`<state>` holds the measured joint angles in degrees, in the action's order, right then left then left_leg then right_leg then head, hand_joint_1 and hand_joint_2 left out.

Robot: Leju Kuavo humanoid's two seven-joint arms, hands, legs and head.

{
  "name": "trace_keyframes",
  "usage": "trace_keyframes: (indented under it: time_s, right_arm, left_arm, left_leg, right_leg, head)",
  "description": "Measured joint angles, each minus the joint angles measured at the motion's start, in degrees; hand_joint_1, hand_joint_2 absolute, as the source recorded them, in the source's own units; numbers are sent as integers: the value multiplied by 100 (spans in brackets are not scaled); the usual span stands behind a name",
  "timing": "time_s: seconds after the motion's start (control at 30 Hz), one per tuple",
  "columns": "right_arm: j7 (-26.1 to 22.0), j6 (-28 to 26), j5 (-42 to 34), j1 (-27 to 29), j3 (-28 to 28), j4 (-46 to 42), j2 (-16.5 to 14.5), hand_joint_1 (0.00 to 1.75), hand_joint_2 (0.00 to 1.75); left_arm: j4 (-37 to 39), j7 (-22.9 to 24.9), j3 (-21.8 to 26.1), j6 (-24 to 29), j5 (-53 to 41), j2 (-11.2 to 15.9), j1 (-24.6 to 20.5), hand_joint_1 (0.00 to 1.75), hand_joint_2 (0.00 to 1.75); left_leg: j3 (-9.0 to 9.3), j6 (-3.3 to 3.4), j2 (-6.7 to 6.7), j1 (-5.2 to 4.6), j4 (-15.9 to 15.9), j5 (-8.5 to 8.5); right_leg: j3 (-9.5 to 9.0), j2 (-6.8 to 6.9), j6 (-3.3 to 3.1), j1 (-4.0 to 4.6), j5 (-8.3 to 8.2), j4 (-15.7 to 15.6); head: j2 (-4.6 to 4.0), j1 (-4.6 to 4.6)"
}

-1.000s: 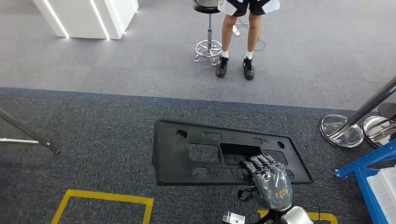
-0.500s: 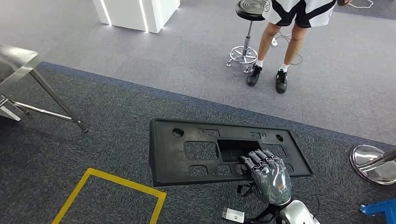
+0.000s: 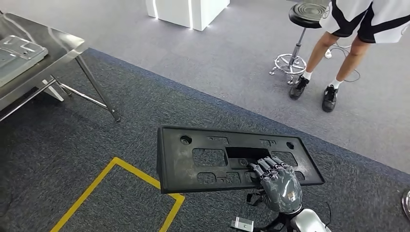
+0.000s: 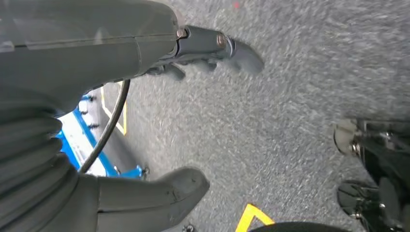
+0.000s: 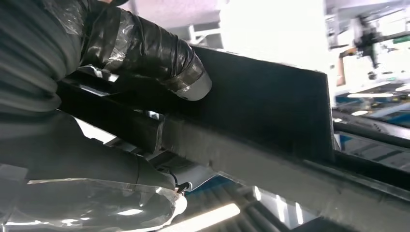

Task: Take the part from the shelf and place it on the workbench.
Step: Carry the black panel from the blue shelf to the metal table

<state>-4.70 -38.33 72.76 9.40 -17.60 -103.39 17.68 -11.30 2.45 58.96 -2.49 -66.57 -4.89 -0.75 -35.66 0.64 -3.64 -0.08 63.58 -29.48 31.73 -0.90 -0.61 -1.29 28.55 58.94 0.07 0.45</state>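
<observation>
The right hand [image 3: 278, 181] came up from the bottom of the head view, its grey back turned upward and its dark fingers [image 3: 267, 166] curled over the near edge of the part [image 3: 193, 166]. That part, a long black panel with rectangular cut-outs and round holes, was held level in the air above the dark carpet [image 3: 121, 130], clear of the worktop [image 3: 63, 53]. The fingers hooked into the large central opening, so the hand was gripping the part.

The right wrist view caught the same grip from underneath: the thumb [image 5: 159, 60] pressed against the part's dark underside [image 5: 261, 101], with a thick rim running along below it.

The left hand [image 4: 145, 121] hung beside the body, over carpet. The left wrist view showed its thumb [image 4: 159, 193] and its dark fingers [image 4: 212, 48] set well apart, with nothing between them.

The head view took in the surroundings. The steel worktop stood at the upper left, with a grey tray [image 3: 19, 50] lying on it near its edge. A yellow floor line [image 3: 111, 183] marked the carpet below the part. A person [image 3: 353, 43] stood on the lighter carpet at the upper right, beside a stool [image 3: 302, 34].
</observation>
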Motion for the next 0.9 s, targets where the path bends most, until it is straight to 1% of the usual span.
trace_keyframes:
  time_s: [0.03,0.07,0.1,0.13,0.17,0.2,0.23,0.27,0.3,0.33,0.37,0.4,0.43,0.47,0.5,0.53,0.57,0.6,0.63,0.67,0.7,0.73,0.77,0.8,0.83,0.87,0.9]
  right_arm:
    - [2,-2,3,19,1,-1,0,175,175]
    - [5,-4,9,37,1,-1,0,175,175]
    - [8,-4,16,49,2,-1,0,175,175]
    - [9,-4,24,57,3,-1,0,175,175]
    - [9,-3,32,59,5,-1,0,175,175]
    - [10,-2,37,59,6,-5,1,175,175]
    - [11,-2,40,60,7,-16,1,175,175]
    - [13,-1,42,60,9,-28,2,175,175]
    - [14,0,42,58,14,-40,3,175,175]
    - [16,2,43,56,18,-48,3,175,175]
    - [16,5,46,51,22,-50,4,175,175]
    - [16,10,52,45,27,-59,8,175,175]
    - [16,20,59,32,28,-71,12,175,175]
    - [14,40,69,6,30,-83,17,175,175]
    - [15,75,77,-30,31,-93,21,175,175]
    - [19,125,86,-80,28,-87,23,175,175]
    - [24,176,98,-138,17,-70,22,175,175]
    - [30,220,112,-198,-2,-43,20,175,175]
    - [38,250,126,-257,-28,-11,16,175,175]
    - [45,263,137,-319,-55,20,13,175,175]
    - [59,270,143,-382,-78,46,9,175,175]
    - [75,270,144,-449,-96,66,7,175,175]
    - [90,270,143,-512,-111,84,7,175,175]
    - [103,269,142,-566,-126,97,8,175,175]
    - [109,268,140,-607,-138,105,10,175,175]
    - [113,268,137,-643,-150,110,13,175,175]
    - [115,269,128,-682,-161,110,16,175,175]
  left_arm:
    - [0,-25,-1,-1,-12,-2,-11,0,175]
    - [0,-41,-1,2,-24,-1,-22,0,175]
    - [0,-52,-1,4,-35,-1,-29,0,175]
    - [0,-52,-1,6,-48,-1,-27,0,175]
    - [0,-46,-1,7,-58,0,-21,0,175]
    - [0,-40,-1,8,-68,1,-14,0,175]
    - [0,-33,-1,8,-75,4,-12,0,175]
    - [0,-29,-1,9,-79,7,-17,0,175]
    - [0,-25,-1,9,-81,9,-27,0,175]
    - [0,-22,-1,9,-83,10,-36,0,175]
    - [0,-18,-1,9,-84,11,-36,0,175]
    - [0,-16,-1,9,-85,12,-34,0,175]
    - [0,-15,-1,9,-85,12,-28,0,175]
    - [0,-20,-1,9,-84,10,-29,0,175]
    - [0,-34,-1,11,-81,6,-42,0,175]
    - [0,-49,-1,16,-79,-7,-62,0,175]
    - [0,-64,-1,27,-78,-23,-92,0,175]
    - [0,-72,-1,42,-78,-44,-124,0,175]
    - [0,-74,-1,54,-79,-68,-151,0,175]
    - [0,-77,-1,64,-85,-90,-170,0,175]
    - [0,-88,-1,74,-98,-112,-182,0,175]
    - [0,-109,-2,86,-115,-129,-186,0,175]
    - [0,-135,-2,104,-133,-143,-192,0,175]
    - [0,-160,-3,123,-152,-151,-199,0,175]
    - [0,-183,-4,137,-163,-156,-201,0,175]
    - [0,-209,-5,137,-165,-162,-200,0,175]
    - [-1,-240,-5,124,-157,-165,-193,0,175]
  left_leg:
    - [-186,-23,194,2,373,-189]
    - [-392,-39,284,15,771,-359]
    - [-546,-47,314,24,1065,-445]
    - [-604,-47,325,28,1169,-424]
    - [-532,-38,342,29,1029,-290]
    - [-352,-15,394,23,684,-84]
    - [-129,22,533,0,258,88]
    - [57,68,673,-35,-104,203]
    - [170,114,777,-70,-337,251]
    - [208,154,825,-103,-431,237]
    - [199,183,767,-123,-445,233]
    - [224,211,682,-107,-477,246]
    - [261,233,607,-93,-524,262]
    - [302,265,540,-72,-571,286]
    - [344,296,474,-48,-611,310]
    - [351,315,410,-45,-621,321]
    - [347,334,336,-41,-617,328]
    - [342,338,249,-41,-610,329]
    - [341,337,155,-40,-600,325]
    - [345,330,59,-37,-585,318]
    - [352,315,-34,-32,-561,305]
    - [354,295,-120,-24,-530,285]
    - [338,268,-199,-26,-486,261]
    - [307,238,-272,-22,-454,246]
    - [269,207,-343,-18,-436,240]
    - [229,170,-415,-12,-432,245]
    - [204,136,-475,0,-440,253]
  right_leg:
    - [-6,89,-24,19,11,-4]
    - [-7,185,-40,36,21,-3]
    - [-11,276,-47,50,33,-2]
    - [-21,363,-49,59,47,-2]
    - [-41,442,-46,65,64,-1]
    - [-71,516,-38,70,85,-1]
    - [-105,587,-27,75,108,-3]
    - [-135,654,-7,87,132,-2]
    - [-155,716,19,96,151,-3]
    - [-172,780,48,101,167,-6]
    - [-190,843,78,105,180,-15]
    - [-219,890,112,103,199,-24]
    - [-246,837,144,92,232,-3]
    - [-226,692,169,83,310,100]
    - [-136,497,191,73,438,319]
    - [32,294,204,57,597,655]
    - [254,177,214,50,753,1044]
    - [455,132,228,42,837,1366]
    - [584,120,241,33,811,1528]
    - [609,112,251,21,667,1470]
    - [525,82,260,5,428,1194]
    - [384,-16,265,-20,195,815]
    - [252,-173,268,-42,36,461]
    - [161,-303,262,-54,-50,219]
    - [126,-396,247,-54,-52,113]
    - [127,-403,224,-41,-37,94]
    - [125,-331,185,-43,-43,87]
  head:
    - [0,-2]
    - [0,-2]
    - [0,-3]
    - [0,-2]
    - [0,-3]
    - [0,-3]
    - [0,-2]
    - [0,-2]
    - [0,-2]
    - [0,-1]
    - [0,-1]
    - [0,-2]
    - [0,-1]
    - [0,-1]
    - [0,0]
    - [0,2]
    - [0,1]
    - [0,2]
    - [0,1]
    - [0,1]
    - [0,1]
    - [0,1]
    - [0,2]
    - [0,2]
    - [0,2]
    - [0,2]
    - [0,1]
